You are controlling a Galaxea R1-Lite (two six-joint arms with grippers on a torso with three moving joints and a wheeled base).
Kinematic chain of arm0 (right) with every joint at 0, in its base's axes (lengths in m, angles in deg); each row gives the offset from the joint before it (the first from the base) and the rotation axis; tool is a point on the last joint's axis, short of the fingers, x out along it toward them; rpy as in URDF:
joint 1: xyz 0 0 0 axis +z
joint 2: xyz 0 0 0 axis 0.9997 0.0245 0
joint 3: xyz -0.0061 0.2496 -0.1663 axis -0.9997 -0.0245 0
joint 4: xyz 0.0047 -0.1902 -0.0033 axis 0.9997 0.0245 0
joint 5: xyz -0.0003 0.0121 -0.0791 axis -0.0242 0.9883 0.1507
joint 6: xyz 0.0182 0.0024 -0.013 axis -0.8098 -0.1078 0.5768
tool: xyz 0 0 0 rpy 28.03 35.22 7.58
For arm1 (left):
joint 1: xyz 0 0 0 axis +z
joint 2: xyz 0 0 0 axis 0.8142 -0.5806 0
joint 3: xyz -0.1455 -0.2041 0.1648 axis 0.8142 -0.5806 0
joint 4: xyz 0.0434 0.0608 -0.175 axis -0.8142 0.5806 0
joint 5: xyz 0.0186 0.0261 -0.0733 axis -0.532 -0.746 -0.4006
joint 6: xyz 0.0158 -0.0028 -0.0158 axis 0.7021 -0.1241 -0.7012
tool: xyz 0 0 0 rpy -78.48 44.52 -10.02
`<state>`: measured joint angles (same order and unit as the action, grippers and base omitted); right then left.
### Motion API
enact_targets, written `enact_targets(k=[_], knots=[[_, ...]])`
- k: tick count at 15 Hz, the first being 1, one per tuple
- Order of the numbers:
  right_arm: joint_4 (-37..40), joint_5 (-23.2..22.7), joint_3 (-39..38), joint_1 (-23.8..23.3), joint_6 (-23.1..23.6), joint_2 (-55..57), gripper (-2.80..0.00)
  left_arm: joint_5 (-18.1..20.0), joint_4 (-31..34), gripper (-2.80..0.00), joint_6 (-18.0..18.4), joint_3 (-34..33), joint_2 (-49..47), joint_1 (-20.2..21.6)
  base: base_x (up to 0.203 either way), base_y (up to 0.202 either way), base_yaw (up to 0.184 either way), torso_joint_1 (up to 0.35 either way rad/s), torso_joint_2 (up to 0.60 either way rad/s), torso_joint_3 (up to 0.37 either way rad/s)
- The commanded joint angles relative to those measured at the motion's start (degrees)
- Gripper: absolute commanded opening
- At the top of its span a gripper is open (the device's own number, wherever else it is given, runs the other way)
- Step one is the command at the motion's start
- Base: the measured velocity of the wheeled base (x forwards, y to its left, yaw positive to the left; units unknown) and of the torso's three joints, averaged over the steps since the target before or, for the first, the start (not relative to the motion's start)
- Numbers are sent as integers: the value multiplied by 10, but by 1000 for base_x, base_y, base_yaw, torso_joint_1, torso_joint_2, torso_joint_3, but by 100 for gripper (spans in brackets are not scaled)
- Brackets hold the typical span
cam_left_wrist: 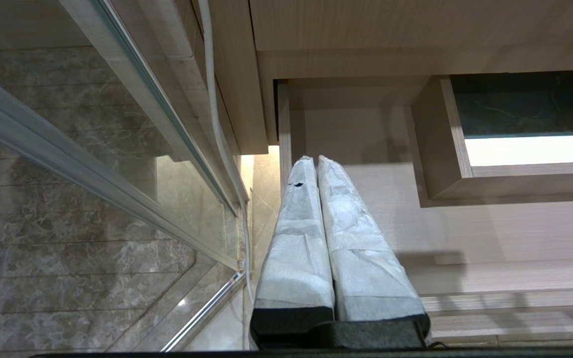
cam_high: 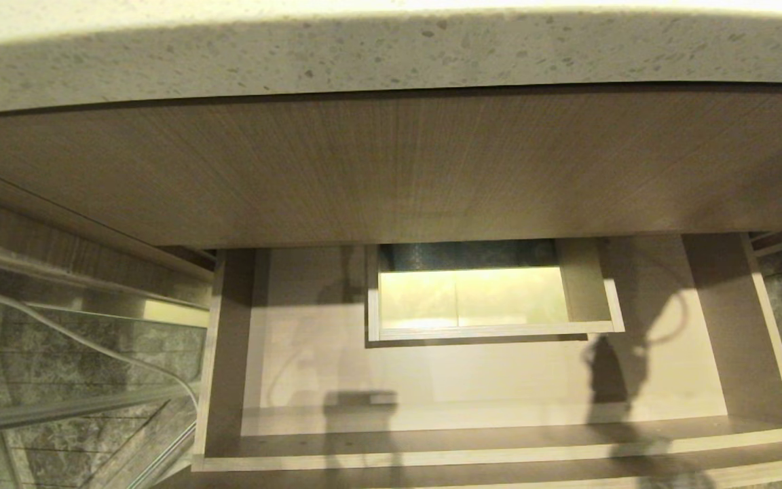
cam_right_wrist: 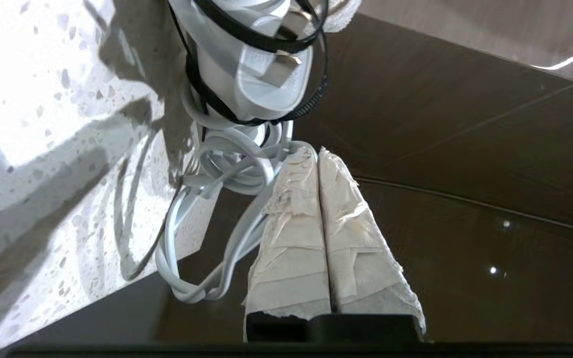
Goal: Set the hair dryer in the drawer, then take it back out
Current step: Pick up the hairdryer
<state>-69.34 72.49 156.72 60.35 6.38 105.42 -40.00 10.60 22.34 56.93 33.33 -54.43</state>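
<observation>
The drawer point(cam_high: 499, 451) stands pulled out below the counter, pale wood-grain and bare inside, with a boxed cut-out point(cam_high: 493, 331) in its middle. Neither arm shows in the head view. Of the hair dryer I see its white plug point(cam_right_wrist: 261, 64), strapped with black ties, and its bundled pale cord point(cam_right_wrist: 227, 169), lying at the edge of the speckled countertop point(cam_right_wrist: 43, 124). My right gripper point(cam_right_wrist: 318, 150) is shut, its tip against the cord loops; nothing shows between the fingers. My left gripper point(cam_left_wrist: 315, 160) is shut and empty above the drawer's left end point(cam_left_wrist: 490, 233).
The speckled stone counter point(cam_high: 364, 54) overhangs a tall wood-grain panel point(cam_high: 391, 170) above the drawer. A glass shower door with a metal frame point(cam_high: 58, 380) stands at the left, and a white cable point(cam_left_wrist: 212, 99) runs along the cabinet side. Marble floor lies on both sides.
</observation>
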Motion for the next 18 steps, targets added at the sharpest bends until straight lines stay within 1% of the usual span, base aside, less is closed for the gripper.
enact_targets(k=[1,7,11,12,13,14,18], knots=[[1,1,-3,0,4,-20,-280,0,-1,-280,0,-23,0,0,0,0,0,0,0,0],[2,1,-6,0,8,-38,-280,0,-1,-280,0,-23,0,0,0,0,0,0,0,0],[12,3,-32,-1,21,-49,-280,0,-1,-280,0,-23,0,0,0,0,0,0,0,0],[22,4,-34,-2,29,-49,0,0,-1,-280,0,-23,0,0,0,0,0,0,0,0],[37,5,-34,-2,43,-50,0,0,-1,-280,0,-23,0,0,0,0,0,0,0,0],[49,9,-34,-2,48,-48,0,0,-1,-280,0,-23,0,0,0,0,0,0,0,0],[47,8,-32,-3,42,-48,0,0,-1,-280,0,-23,0,0,0,0,0,0,0,0]])
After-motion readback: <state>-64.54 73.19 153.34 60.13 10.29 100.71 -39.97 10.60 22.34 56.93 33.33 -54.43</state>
